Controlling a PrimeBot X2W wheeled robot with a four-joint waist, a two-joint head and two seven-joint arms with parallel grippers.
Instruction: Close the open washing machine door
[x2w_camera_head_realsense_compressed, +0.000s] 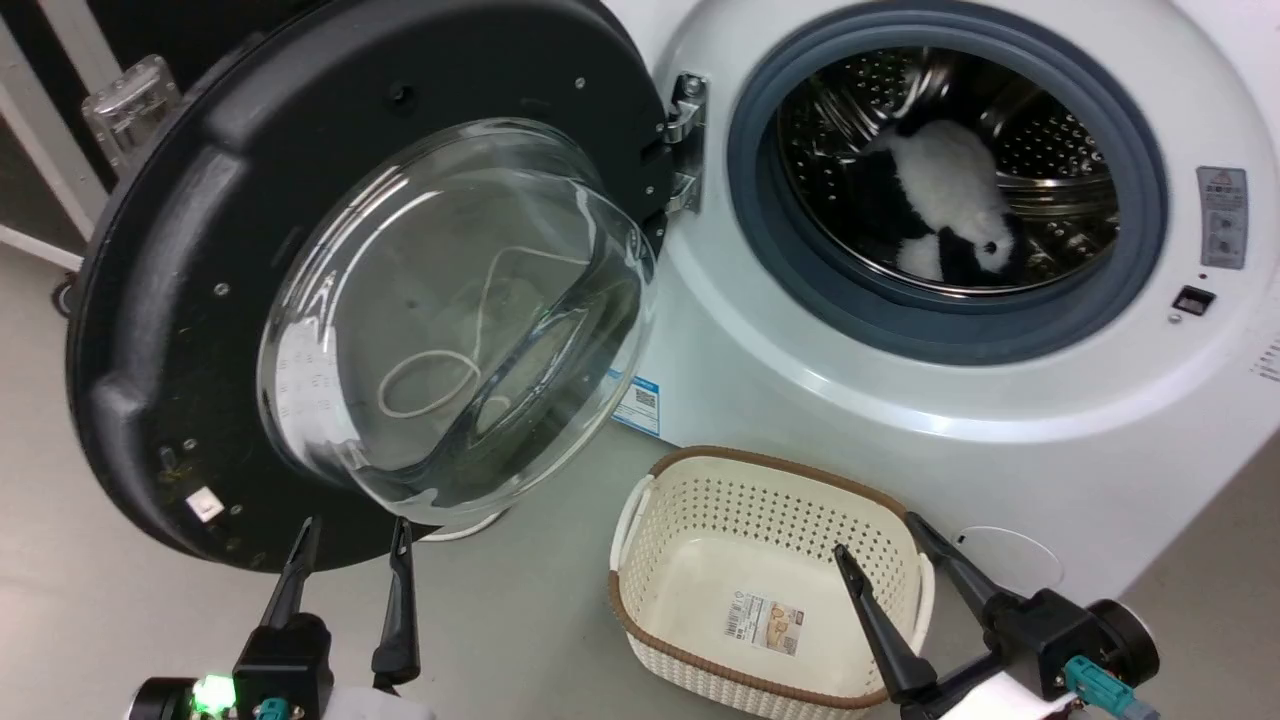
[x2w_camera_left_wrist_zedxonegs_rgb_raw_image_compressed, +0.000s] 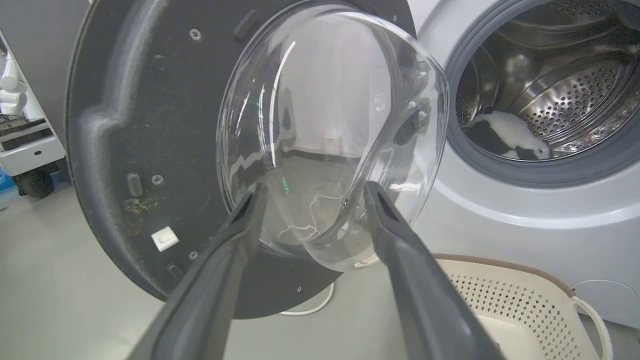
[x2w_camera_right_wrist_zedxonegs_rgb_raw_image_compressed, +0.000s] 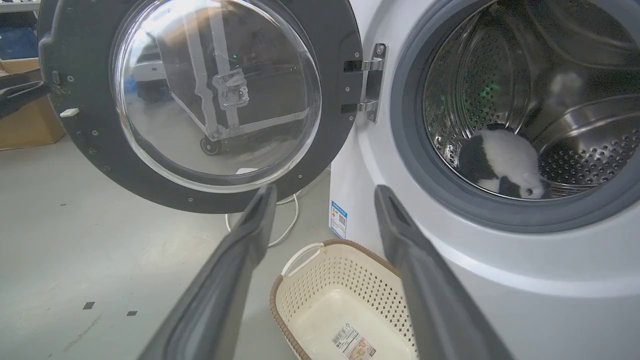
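your left gripper (x2w_camera_head_realsense_compressed: 355, 528), fingers parted and empty, points at the lower rim of the washing machine door (x2w_camera_head_realsense_compressed: 170, 300), standing wide open left of the drum (x2w_camera_head_realsense_compressed: 1060, 150). a cream basket (x2w_camera_head_realsense_compressed: 700, 505) stands on the floor (x2w_camera_head_realsense_compressed: 520, 620) below the opening; your right gripper (x2w_camera_head_realsense_compressed: 876, 535), parted and empty, hovers over it.

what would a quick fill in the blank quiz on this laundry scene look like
1. The washing machine door stands wide ____.
2. The black and white soft toy lies inside the steel ____.
3. The basket holds no clothes; it is ____.
4. The pincer pointing at the door's lower rim is the robot's ____ one.

Missing words: open, drum, empty, left.
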